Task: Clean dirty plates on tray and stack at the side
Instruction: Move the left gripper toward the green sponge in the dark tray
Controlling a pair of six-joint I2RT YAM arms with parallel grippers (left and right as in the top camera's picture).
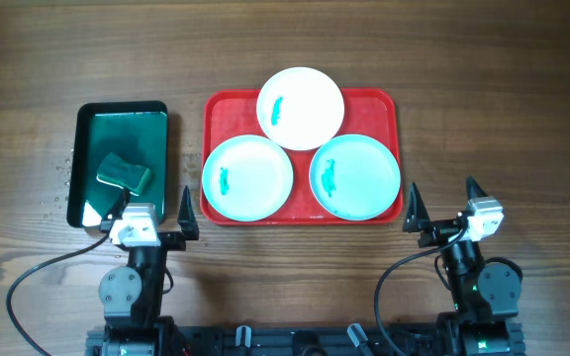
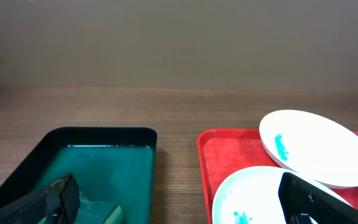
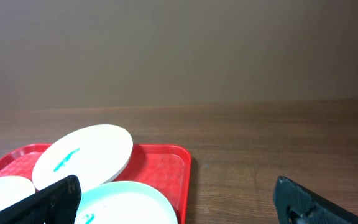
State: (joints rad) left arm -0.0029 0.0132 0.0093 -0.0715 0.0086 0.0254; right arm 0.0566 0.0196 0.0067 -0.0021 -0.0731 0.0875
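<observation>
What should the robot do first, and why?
Probably move the left claw forward onto the sponge in the green tray. It and the right claw are open and empty, and the three plates on the red tray all show teal smears.

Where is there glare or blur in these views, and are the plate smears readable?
Overhead: even light, plates sharp, all three smears readable; one bright reflection in the green tray's near corner. Left wrist: fingers dark and soft up close, smear on the white plate clear. Right wrist: same.
</observation>
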